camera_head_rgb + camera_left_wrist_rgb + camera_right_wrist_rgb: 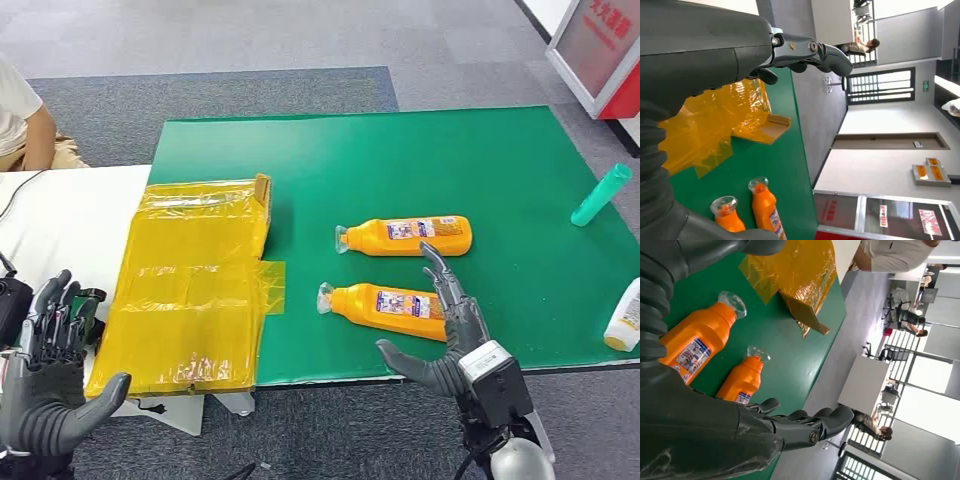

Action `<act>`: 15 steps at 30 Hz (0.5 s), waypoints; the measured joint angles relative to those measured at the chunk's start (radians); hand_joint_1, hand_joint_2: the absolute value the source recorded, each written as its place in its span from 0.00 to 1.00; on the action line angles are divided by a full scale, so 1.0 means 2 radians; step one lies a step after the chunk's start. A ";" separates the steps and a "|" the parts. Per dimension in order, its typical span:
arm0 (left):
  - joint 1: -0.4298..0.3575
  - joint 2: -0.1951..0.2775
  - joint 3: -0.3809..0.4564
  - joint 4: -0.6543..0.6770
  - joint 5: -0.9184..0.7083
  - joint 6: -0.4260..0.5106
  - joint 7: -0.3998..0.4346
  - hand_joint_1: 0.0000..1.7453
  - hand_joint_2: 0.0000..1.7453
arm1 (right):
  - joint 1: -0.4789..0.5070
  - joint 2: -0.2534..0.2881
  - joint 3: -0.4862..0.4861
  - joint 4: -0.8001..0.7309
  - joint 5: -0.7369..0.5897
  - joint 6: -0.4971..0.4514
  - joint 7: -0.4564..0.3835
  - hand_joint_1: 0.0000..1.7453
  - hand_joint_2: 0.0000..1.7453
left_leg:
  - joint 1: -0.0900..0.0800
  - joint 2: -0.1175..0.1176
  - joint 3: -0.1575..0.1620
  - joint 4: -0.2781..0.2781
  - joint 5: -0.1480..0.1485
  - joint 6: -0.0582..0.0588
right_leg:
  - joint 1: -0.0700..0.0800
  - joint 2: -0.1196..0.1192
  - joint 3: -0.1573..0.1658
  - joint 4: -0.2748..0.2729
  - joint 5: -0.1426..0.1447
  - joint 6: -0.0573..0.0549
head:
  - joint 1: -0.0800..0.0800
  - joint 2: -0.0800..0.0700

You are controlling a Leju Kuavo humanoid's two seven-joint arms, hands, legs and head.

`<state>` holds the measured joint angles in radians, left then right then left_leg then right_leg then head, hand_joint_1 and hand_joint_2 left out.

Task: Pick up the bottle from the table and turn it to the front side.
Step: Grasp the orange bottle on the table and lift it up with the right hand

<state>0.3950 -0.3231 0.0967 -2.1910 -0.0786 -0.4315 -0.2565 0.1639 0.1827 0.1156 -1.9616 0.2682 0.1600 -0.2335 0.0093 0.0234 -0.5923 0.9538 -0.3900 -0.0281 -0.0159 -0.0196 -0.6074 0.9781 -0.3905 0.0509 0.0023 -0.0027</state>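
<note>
Green desk (528, 280), frame centre: right hand (445, 330) spread wide, empty, over near bottle (385, 308); hand at base end, clear of label.

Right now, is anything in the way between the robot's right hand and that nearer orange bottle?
Nothing visible. The right hand is open right beside the nearer orange bottle, its fingers reaching over the bottle's base end.

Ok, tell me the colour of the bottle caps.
Clear, see-through caps on the orange bottles; the right wrist view shows it best.
</note>
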 joint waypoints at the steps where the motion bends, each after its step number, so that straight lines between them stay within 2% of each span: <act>1: 0.000 0.000 0.000 0.000 0.000 0.000 0.000 0.00 1.00 | 0.000 0.000 0.000 0.000 0.000 0.000 0.000 0.00 1.00 | 0.000 0.000 0.000 0.000 0.000 0.000 | 0.000 0.000 0.000 0.000 0.000 0.000 | 0.000 0.000; 5: 0.000 0.000 0.001 0.000 0.005 -0.001 0.002 0.00 1.00 | 0.000 0.000 0.000 0.001 0.003 0.003 0.003 0.00 1.00 | 0.000 0.000 0.000 0.000 0.000 0.000 | 0.000 0.000 0.000 0.000 0.000 0.000 | 0.000 0.000; 15: -0.008 0.003 0.004 0.010 -0.023 0.009 0.004 0.00 1.00 | -0.002 0.000 0.000 0.014 0.042 0.009 0.043 0.00 1.00 | 0.000 0.000 0.000 0.000 0.000 0.000 | 0.000 0.000 0.000 0.000 0.000 0.000 | 0.000 0.000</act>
<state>0.3788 -0.3162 0.1045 -2.1713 -0.1248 -0.4143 -0.2487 0.1595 0.1827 0.1156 -1.9344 0.3517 0.1789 -0.1476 0.0093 0.0234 -0.5923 0.9538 -0.3899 -0.0281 -0.0159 -0.0196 -0.6074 0.9782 -0.3904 0.0509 0.0023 -0.0027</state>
